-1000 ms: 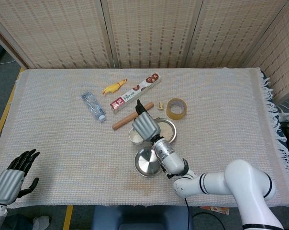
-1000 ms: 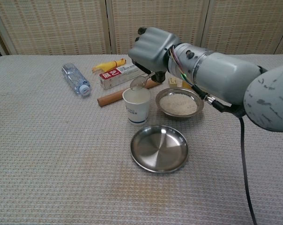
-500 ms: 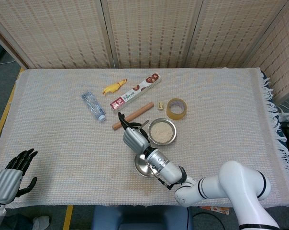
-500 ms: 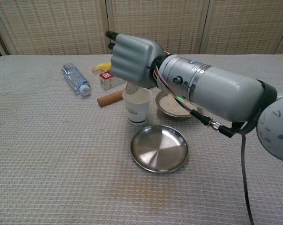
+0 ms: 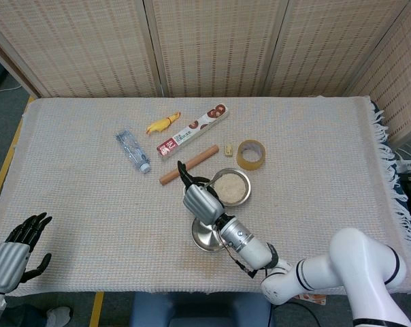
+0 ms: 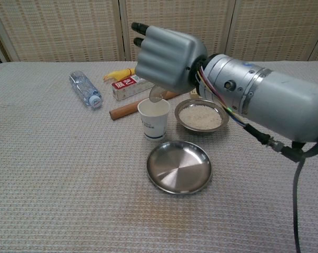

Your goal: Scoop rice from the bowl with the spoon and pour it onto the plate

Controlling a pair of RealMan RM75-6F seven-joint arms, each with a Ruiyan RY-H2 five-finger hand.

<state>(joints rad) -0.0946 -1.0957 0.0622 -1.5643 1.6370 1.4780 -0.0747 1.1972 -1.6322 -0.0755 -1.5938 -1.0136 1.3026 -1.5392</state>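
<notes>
My right hand [image 6: 167, 58] hovers above a white paper cup [image 6: 153, 122] and grips a metal spoon [image 6: 157, 95]. Only the spoon's scoop shows, just over the cup's mouth. Right of the cup stands a steel bowl [image 6: 202, 117] filled with white rice. In front of both lies a bare steel plate [image 6: 178, 167]. In the head view the right hand [image 5: 199, 199] hides the cup, sits left of the rice bowl [image 5: 231, 188], and its forearm crosses the plate [image 5: 202, 240]. My left hand [image 5: 15, 252] hovers over the table's near left corner, fingers apart, holding nothing.
Behind the cup lie a wooden rod [image 5: 188, 164], a long snack box [image 5: 192, 131], a yellow toy [image 5: 162, 123] and a water bottle [image 5: 133, 151]. A roll of tape [image 5: 250, 154] and a small block [image 5: 228, 149] sit behind the bowl. A woven cloth covers the table.
My right hand swung left and toward me from over the cup and bowl, then drifted back right and rose slightly. The spoon stays over the cup. The left hand barely moved.
</notes>
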